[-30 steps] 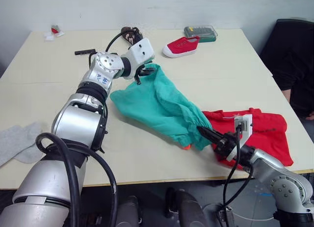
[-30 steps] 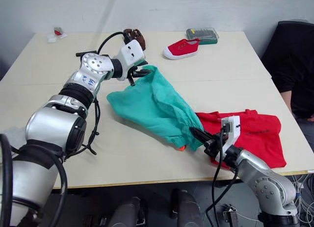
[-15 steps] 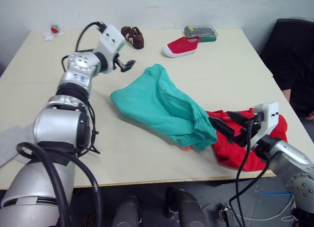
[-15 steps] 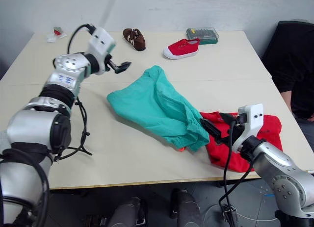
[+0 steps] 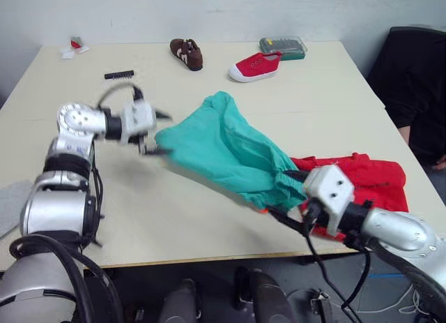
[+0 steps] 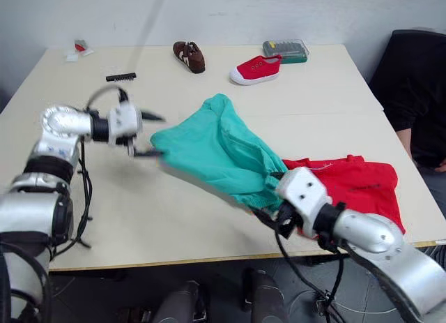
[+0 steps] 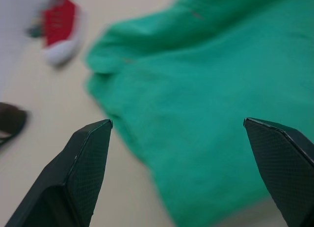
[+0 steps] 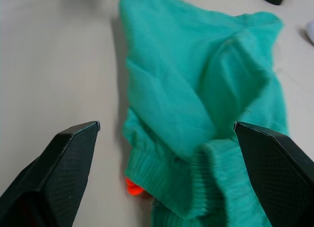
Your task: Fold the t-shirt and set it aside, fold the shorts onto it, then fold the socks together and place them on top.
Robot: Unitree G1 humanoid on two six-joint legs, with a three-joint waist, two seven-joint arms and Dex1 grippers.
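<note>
I am looking over a pale beige table (image 5: 209, 218) against a light wall. My left gripper (image 5: 159, 133) is hovering with fingers spread wide just beside the near-left edge of the crumpled teal cloth shorts (image 5: 226, 152). My right gripper (image 6: 266, 218) is sitting low at the gathered waistband end, fingers wide apart, holding nothing. The shorts are overlapping the bright red t-shirt (image 5: 369, 187) lying toward the right edge; a light grey sock (image 5: 8, 208) is lying at the far left.

shorts (image 5: 230, 152): teal, rumpled, overlapping t-shirt (image 5: 369, 183) | t-shirt: red, folded, table's right edge
</note>
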